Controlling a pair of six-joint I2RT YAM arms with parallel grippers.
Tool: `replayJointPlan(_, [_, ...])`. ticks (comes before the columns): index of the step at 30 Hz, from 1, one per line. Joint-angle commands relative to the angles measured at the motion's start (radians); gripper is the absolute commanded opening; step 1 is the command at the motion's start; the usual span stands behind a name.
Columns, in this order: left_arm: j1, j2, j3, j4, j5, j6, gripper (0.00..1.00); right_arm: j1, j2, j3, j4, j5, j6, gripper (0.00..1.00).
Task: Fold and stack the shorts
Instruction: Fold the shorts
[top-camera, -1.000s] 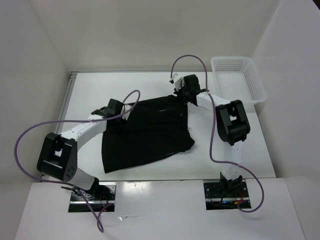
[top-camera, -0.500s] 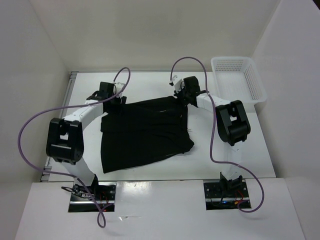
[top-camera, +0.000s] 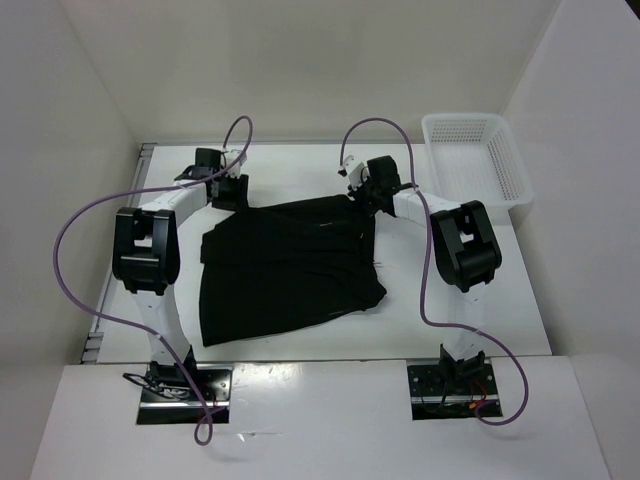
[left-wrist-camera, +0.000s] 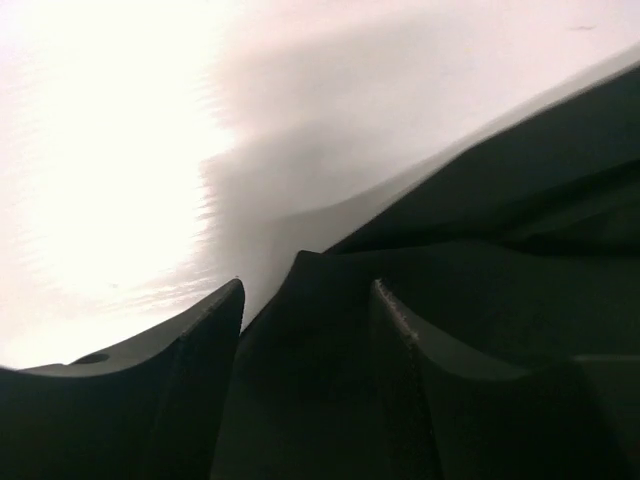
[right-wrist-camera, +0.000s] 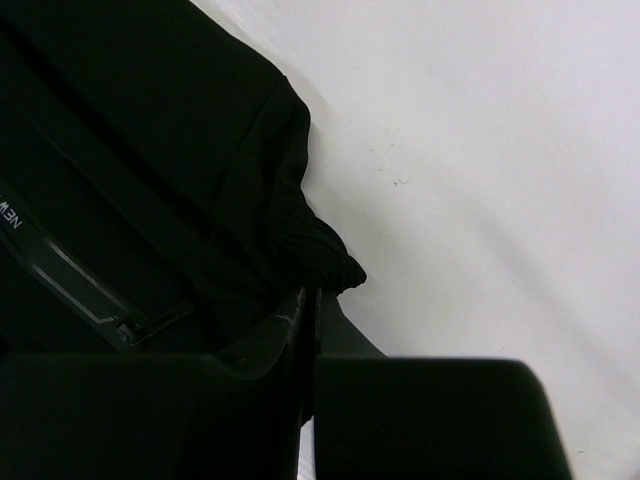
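- A robot lab: a closed-off test cell.
- Plain white walls (top-camera: 300, 70) box in a white bench (top-camera: 300, 170) on three sides.
- A left arm (top-camera: 145, 250) and a right arm (top-camera: 462, 245) are bolted at its near edge, on metal plates (top-camera: 215, 383).
- Purple cables (top-camera: 75, 260) loop loose from both arms.
- A white mesh basket (top-camera: 465, 117) sits at the far right corner.

One camera high behind the arms (top-camera: 455, 245), one close on each wrist
The top one looks down on the table (top-camera: 300, 165); the left wrist skims low along the shorts (left-wrist-camera: 520, 250), the right peers aslant at their corner, both very near; all share that cloth
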Motion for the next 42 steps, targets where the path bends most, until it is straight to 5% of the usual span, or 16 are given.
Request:
replayJointPlan(1, [-0.004,0.019,0.029,-0.027,0.077,0.005,0.58,0.012,-0.055,-0.008,-0.001,-0.019,-0.018,0.00])
replayJointPlan(10, [-0.004,0.054,0.038,-0.156,0.120,0.005,0.43,0.012,-0.055,-0.008,-0.001,-0.009,-0.027,0.00])
replayJointPlan(15, [-0.013,0.045,0.038,-0.137,0.091,0.005,0.00,0.012,-0.055,-0.008,-0.001,-0.009,-0.027,0.00])
replayJointPlan(22, [-0.013,-0.085,0.097,-0.236,0.051,0.005,0.00,0.012,-0.075,-0.018,-0.010,0.000,-0.045,0.00])
replayJointPlan(31, [-0.165,-0.400,-0.355,-0.359,-0.049,0.005,0.00,0.022,-0.095,-0.049,0.008,-0.009,-0.064,0.00])
replayJointPlan(37, [-0.228,-0.386,-0.414,-0.480,-0.074,0.005,0.32,0.031,-0.095,-0.049,0.008,-0.019,-0.073,0.00])
replayJointPlan(42, [-0.202,-0.507,-0.350,-0.538,0.018,0.005,0.38,0.031,-0.123,-0.073,0.008,-0.009,-0.093,0.00])
